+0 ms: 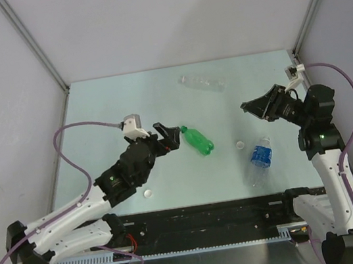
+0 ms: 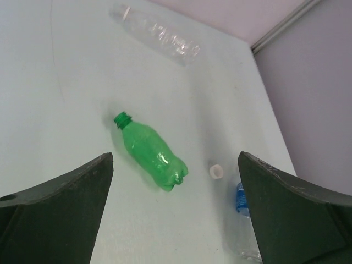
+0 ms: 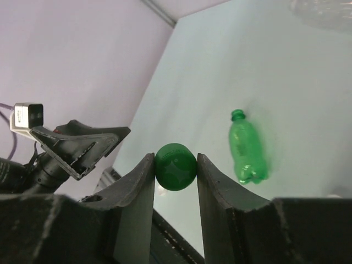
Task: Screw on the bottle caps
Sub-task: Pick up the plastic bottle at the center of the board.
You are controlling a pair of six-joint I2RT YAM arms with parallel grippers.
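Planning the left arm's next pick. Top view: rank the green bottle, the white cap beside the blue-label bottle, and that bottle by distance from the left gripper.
1. Green bottle, just ahead of the open left gripper.
2. White cap, farther right, mid-table.
3. Blue-label bottle, farthest right.

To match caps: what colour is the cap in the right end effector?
Green cap; right wrist view shows it best.
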